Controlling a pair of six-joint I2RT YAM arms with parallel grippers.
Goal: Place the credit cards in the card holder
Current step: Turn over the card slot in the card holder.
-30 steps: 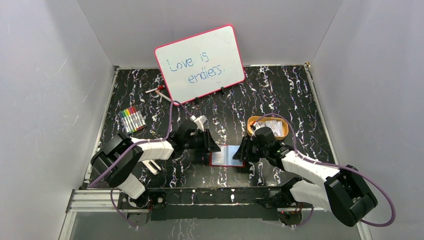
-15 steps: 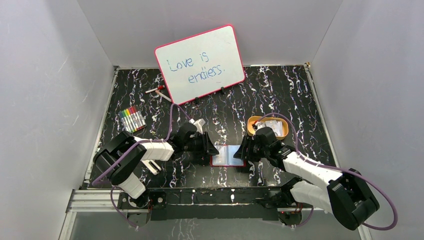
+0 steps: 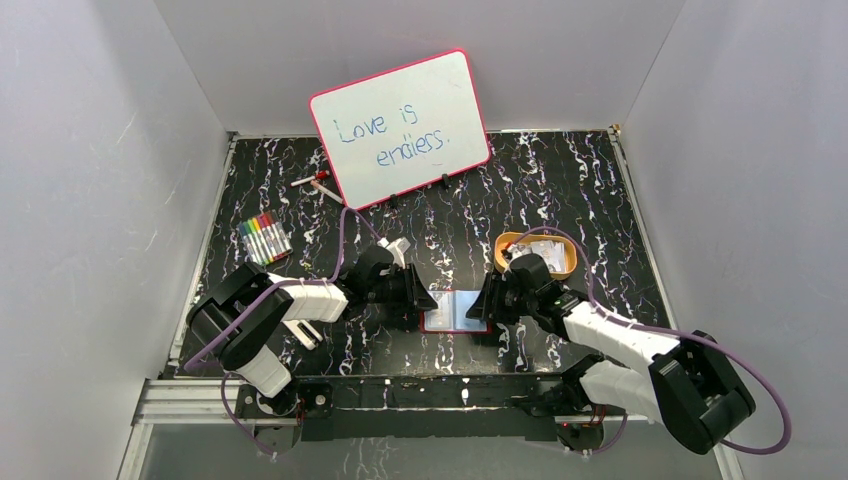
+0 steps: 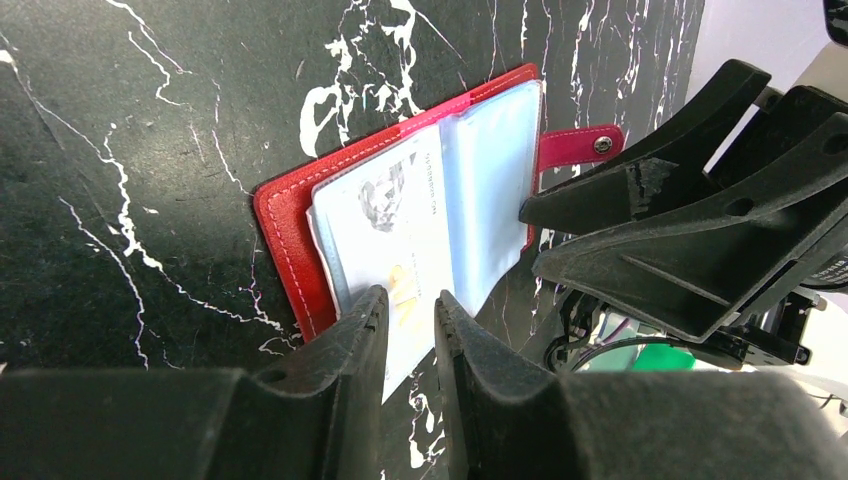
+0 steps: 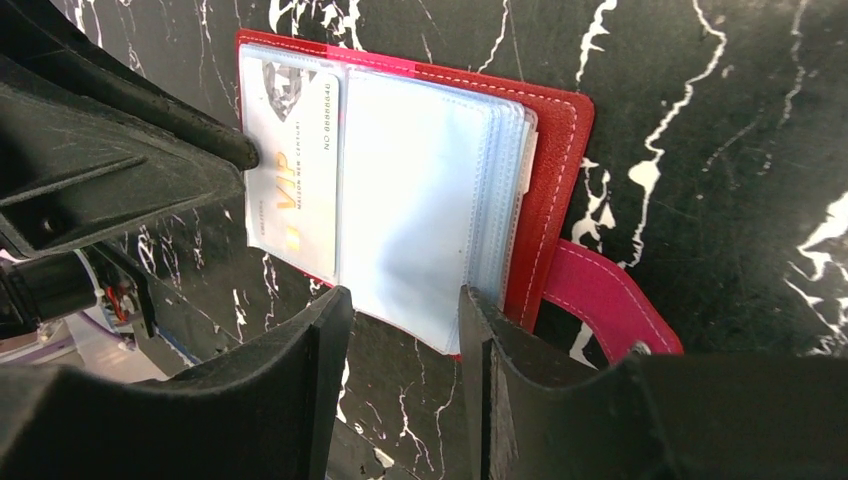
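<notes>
Your right gripper (image 5: 405, 300), jaws apart, straddled the holder (image 5: 560, 130), likely pinning it — your left gripper (image 4: 410, 300), barely parted and empty, touched the centre-left card (image 4: 390, 210) to seat it.

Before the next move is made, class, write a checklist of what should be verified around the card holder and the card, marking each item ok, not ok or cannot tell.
1. card holder lying open, pockets up: ok.
2. VIP card fully seated in a pocket: not ok, its end overhangs the holder's edge.
3. left gripper jaws gripping that card: cannot tell.
4. right gripper jaws apart, straddling the pale blue pockets: ok.
5. snap tab clear of the pockets: ok.
</notes>
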